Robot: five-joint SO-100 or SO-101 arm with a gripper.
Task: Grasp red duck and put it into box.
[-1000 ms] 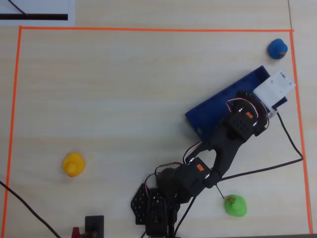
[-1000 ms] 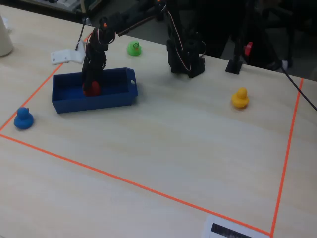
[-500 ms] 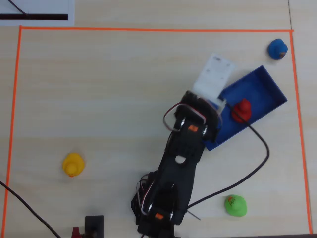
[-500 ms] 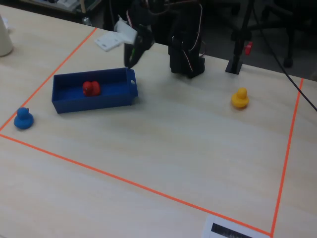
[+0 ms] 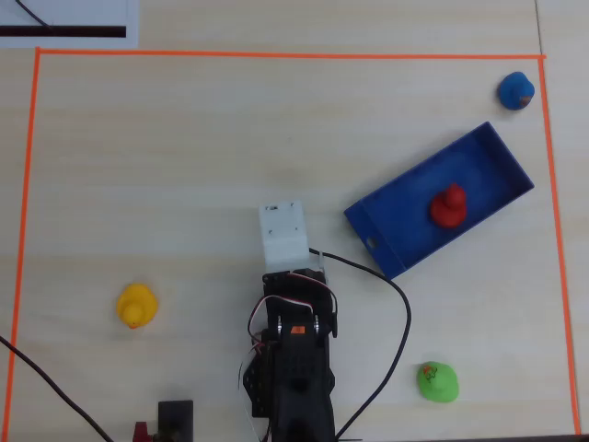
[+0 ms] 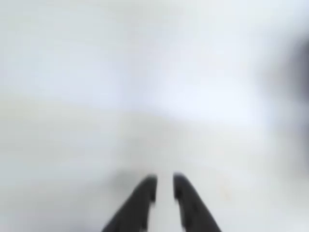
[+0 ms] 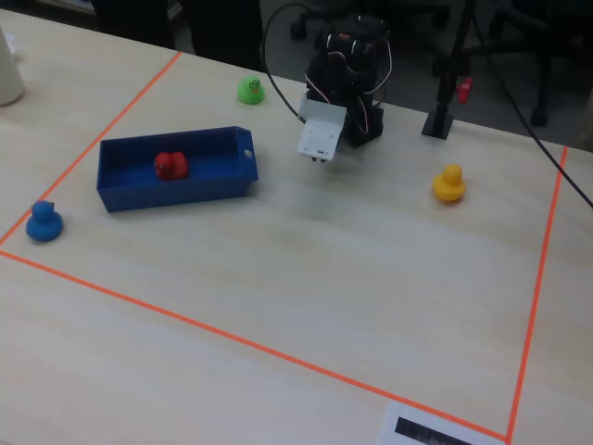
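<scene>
The red duck (image 5: 448, 204) sits inside the dark-blue box (image 5: 488, 147), right of the arm in the overhead view. In the fixed view the red duck (image 7: 170, 165) lies in the box (image 7: 208, 181) at the left. My gripper (image 7: 319, 156) is drawn back close to the arm's base, well away from the box, under its white housing (image 5: 283, 230). The wrist view is blurred; my gripper (image 6: 164, 186) shows two dark fingers (image 6: 140, 203) with a narrow gap and nothing between them.
A blue duck (image 5: 516, 89) stands beyond the box near the orange tape border (image 5: 276, 54). A yellow duck (image 5: 136, 305) is left of the arm and a green duck (image 5: 437, 380) right of it. A black cable (image 5: 396, 304) loops beside the base.
</scene>
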